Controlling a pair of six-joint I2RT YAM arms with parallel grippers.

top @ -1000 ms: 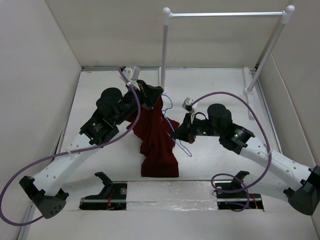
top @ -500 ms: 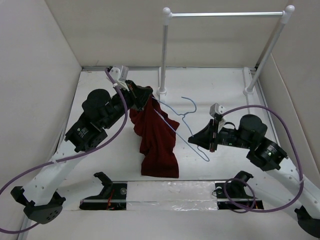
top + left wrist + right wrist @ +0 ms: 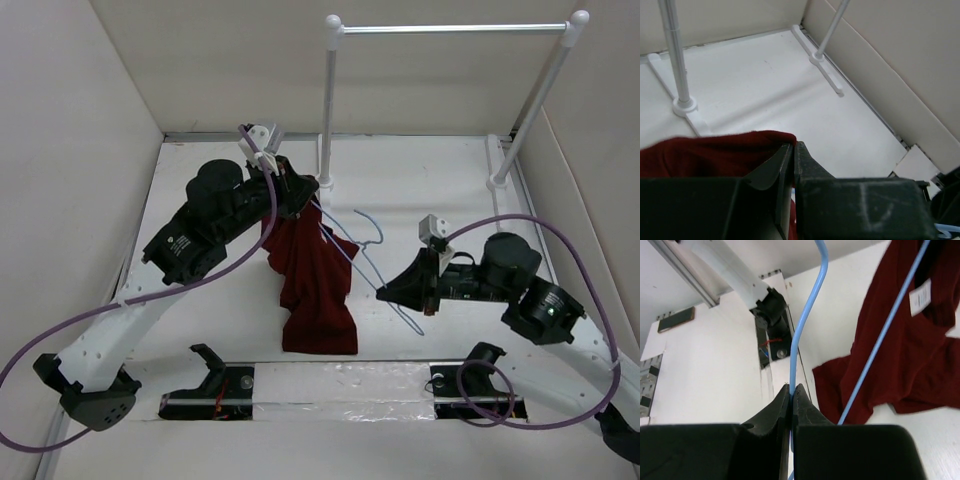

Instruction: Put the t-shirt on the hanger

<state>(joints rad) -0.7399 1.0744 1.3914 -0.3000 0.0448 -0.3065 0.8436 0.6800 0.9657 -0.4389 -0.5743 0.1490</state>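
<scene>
Item: left gripper (image 3: 792, 146) — fingers (image 3: 812, 167) pressed together with no gap showing, a fold of the t-shirt (image 3: 315, 285) pinched at their tips. The dark red cloth is raised off the table (image 3: 440, 180) at that pinch, close to the foot of the white rack (image 3: 328, 100). From there it hangs and trails toward the near edge. Its lower end lies flat on the table between the two arm bases. Item: right gripper (image 3: 791, 388) — fingers (image 3: 767, 412) closed tight on the thin light-blue wire of the hanger (image 3: 796, 345), clamped on a straight stretch of the frame. The hanger is held off the table to the right of the shirt. Its hook sits near the middle of the table, and one long side slants up toward the left gripper, crossing the upper part of the shirt in the overhead view. Whether that wire passes inside the cloth or only in front of it cannot be told. Item: small white tag (image 3: 921, 296) — visible on the shirt's inner side in the right wrist view, just beside the blue wire.
</scene>
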